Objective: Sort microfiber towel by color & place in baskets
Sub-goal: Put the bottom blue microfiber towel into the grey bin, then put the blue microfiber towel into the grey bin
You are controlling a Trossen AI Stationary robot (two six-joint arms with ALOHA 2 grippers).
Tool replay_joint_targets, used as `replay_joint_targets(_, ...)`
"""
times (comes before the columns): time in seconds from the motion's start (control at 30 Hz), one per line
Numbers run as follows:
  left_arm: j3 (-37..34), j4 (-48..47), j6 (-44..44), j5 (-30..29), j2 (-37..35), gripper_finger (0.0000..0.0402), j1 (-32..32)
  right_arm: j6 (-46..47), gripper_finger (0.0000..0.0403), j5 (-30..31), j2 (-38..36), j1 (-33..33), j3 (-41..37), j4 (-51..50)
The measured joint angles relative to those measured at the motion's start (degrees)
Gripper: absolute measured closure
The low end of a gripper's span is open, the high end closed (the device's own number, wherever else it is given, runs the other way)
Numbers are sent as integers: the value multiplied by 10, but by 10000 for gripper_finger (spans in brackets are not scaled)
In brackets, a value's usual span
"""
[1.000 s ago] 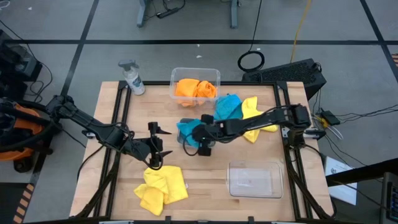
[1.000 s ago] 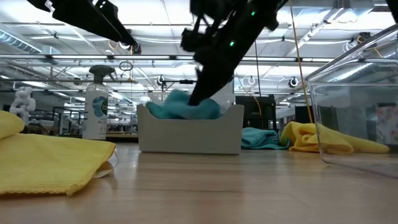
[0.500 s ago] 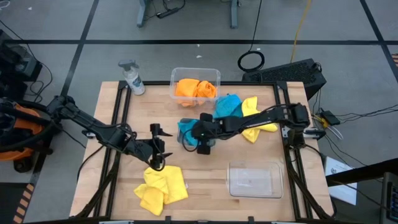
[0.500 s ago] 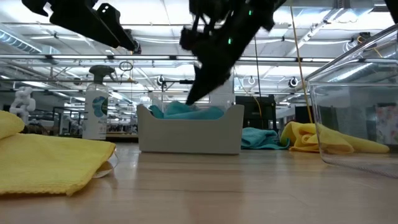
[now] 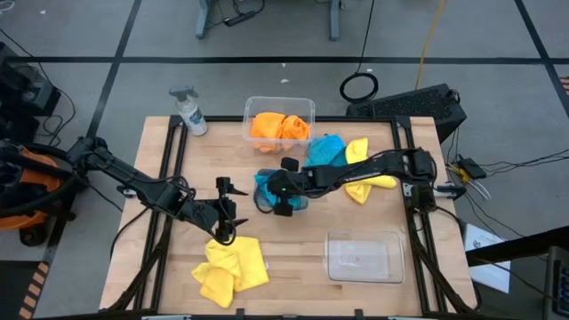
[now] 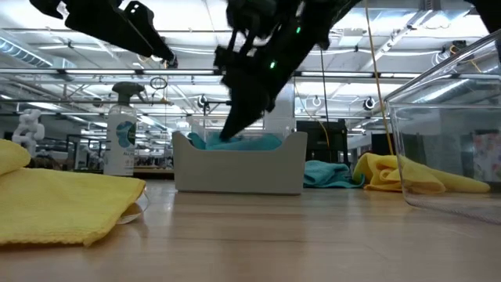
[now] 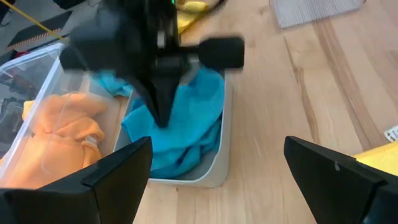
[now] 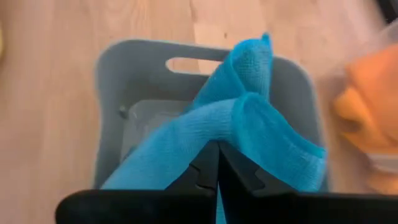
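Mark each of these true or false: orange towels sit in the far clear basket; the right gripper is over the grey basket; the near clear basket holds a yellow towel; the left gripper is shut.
1. Orange towels sit in the far clear basket. True.
2. The right gripper is over the grey basket, shut on the turquoise towel. True.
3. The near clear basket holds a yellow towel. False: nothing shows in it; two yellow towels lie on the table.
4. The left gripper is shut. False: its fingers stand open.
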Motion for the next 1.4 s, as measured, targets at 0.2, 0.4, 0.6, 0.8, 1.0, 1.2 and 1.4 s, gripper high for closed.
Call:
replay_joint_targets(0.2, 0, -3, 1, 4, 0, 34, 0, 1, 403, -3, 54, -11, 0, -9)
replay_joint_targets(0.4, 0, -4, 1, 7, 0, 34, 0, 0, 403, -2, 34, -6, 1, -11)
replay_joint_targets(0.6, 0, -4, 1, 8, 0, 34, 0, -1, 403, 0, -37, 9, 5, -47)
replay_joint_targets(0.8, 0, -7, 1, 8, 0, 34, 0, -53, 394, 1, -123, 29, 5, -156)
replay_joint_targets(1.0, 0, -6, 6, 8, 0, 34, 0, -57, 376, 53, -209, -13, -55, -254)
replay_joint_targets(1.2, 0, -6, 4, 9, 0, 34, 0, -60, 341, 52, -245, -139, -160, -188)
replay_joint_targets(1.4, 0, -5, -9, 9, 0, 34, 0, -95, 290, -27, -226, -241, -225, -58)
